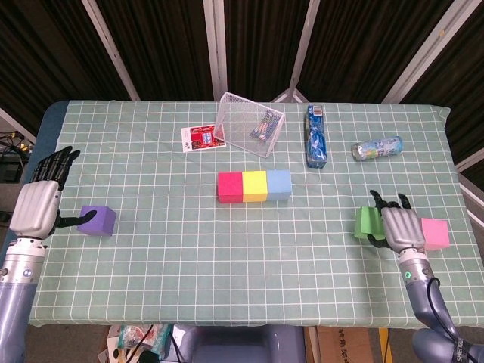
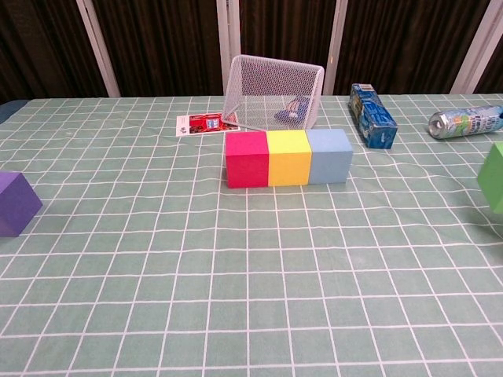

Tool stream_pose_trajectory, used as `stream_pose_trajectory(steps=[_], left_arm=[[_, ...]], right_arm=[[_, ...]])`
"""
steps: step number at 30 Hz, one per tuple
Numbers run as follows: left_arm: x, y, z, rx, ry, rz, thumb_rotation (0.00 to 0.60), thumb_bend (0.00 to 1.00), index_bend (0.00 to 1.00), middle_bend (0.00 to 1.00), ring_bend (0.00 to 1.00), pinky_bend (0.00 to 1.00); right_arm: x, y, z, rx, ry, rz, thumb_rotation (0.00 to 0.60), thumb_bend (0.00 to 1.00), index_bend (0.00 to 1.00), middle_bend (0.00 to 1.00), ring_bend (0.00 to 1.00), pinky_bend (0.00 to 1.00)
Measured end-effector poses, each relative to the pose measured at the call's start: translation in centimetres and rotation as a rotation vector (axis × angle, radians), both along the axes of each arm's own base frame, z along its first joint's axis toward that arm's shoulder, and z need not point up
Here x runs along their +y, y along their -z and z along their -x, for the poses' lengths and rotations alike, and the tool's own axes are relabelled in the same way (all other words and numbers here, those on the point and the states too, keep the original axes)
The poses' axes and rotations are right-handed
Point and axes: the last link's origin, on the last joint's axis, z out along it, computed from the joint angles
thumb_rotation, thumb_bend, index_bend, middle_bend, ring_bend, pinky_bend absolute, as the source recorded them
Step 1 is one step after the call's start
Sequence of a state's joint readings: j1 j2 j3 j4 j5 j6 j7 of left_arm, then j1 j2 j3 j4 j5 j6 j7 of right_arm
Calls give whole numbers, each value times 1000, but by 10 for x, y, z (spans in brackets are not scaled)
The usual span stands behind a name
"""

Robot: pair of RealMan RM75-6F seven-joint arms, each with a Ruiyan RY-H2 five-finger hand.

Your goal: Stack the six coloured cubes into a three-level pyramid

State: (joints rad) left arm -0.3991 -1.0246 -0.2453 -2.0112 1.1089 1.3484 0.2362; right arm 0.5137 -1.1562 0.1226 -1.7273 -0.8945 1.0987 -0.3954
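Observation:
A red cube [image 1: 229, 187], a yellow cube [image 1: 254, 186] and a blue cube [image 1: 279, 184] stand touching in a row at the table's middle, the red cube [image 2: 246, 159] leftmost in the chest view too. My right hand [image 1: 399, 228] grips the green cube [image 1: 367, 221], lifted off the cloth; the green cube [image 2: 494, 177] shows at the chest view's right edge. A pink cube [image 1: 435, 233] lies just right of that hand. My left hand [image 1: 39, 204] hangs open beside the purple cube [image 1: 97, 220], its thumb well above the cube.
A tipped wire basket [image 1: 249, 123] lies behind the row, with a red card [image 1: 200, 138] to its left. A blue box [image 1: 316, 134] and a can [image 1: 377, 147] lying on its side sit at the back right. The green gridded cloth [image 1: 189, 257] covers the table.

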Motion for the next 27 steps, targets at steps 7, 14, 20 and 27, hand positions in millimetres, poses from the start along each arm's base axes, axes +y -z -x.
stream_pose_trajectory(steps=[7, 14, 20, 27], left_arm=[[0, -1, 0, -7, 0, 2, 600, 87, 0, 0, 0, 0], [1, -1, 1, -12, -6, 6, 600, 87, 0, 0, 0, 0], [2, 0, 4, -11, -15, 13, 600, 87, 0, 0, 0, 0], [4, 1, 6, -14, -26, 21, 600, 87, 0, 0, 0, 0]], right_arm=[[-42, -12, -64, 63, -177, -22, 600, 299, 0, 397, 257, 0], [-72, -11, -114, 117, -313, -81, 600, 299, 0, 397, 257, 0], [-96, -3, -140, 153, -367, -121, 600, 299, 0, 397, 257, 0], [-109, 11, -153, 29, -256, -137, 600, 299, 0, 397, 257, 0]])
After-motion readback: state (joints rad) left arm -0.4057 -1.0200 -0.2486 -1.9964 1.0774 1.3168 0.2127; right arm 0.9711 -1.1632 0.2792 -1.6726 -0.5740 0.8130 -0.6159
